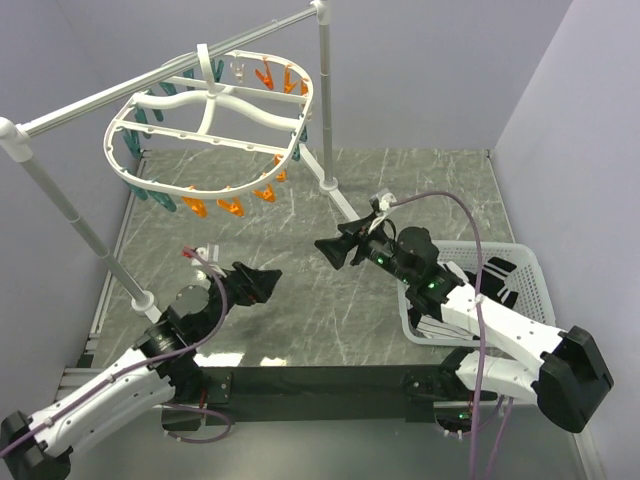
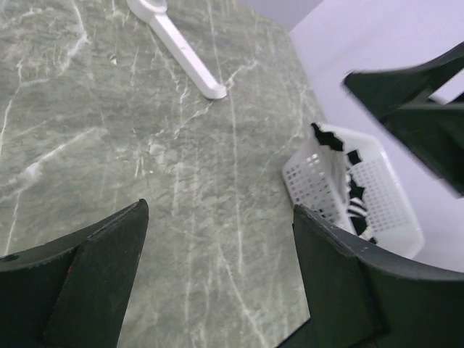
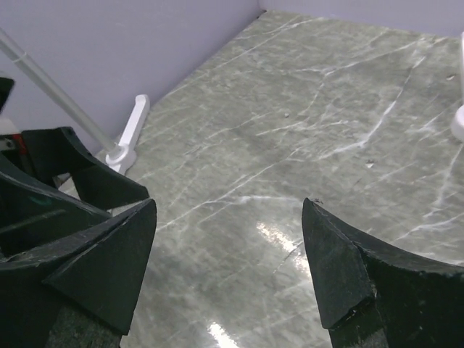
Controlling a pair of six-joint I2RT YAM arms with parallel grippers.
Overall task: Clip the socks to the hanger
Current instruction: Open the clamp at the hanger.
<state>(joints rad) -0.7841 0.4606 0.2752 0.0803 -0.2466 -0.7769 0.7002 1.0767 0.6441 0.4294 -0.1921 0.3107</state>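
Observation:
The white oval hanger (image 1: 210, 110) with orange and teal clips hangs by its hook from the rail at the upper left, and no sock is clipped to it. Black and white socks (image 2: 354, 194) lie in the white basket, which also shows in the top view (image 1: 500, 275). My left gripper (image 1: 266, 281) is open and empty above the table's middle left; its wrist view (image 2: 219, 208) shows only marble between the fingers. My right gripper (image 1: 330, 250) is open and empty, facing the left one, with bare marble between its fingers (image 3: 228, 205).
A silver metal rail (image 1: 150, 85) on white-jointed legs runs slantwise over the left half. One white foot (image 2: 185, 47) lies on the marble, another near the left wall (image 3: 130, 134). The white lattice basket (image 1: 528, 262) stands at the right, beside the right arm. Purple walls enclose the table.

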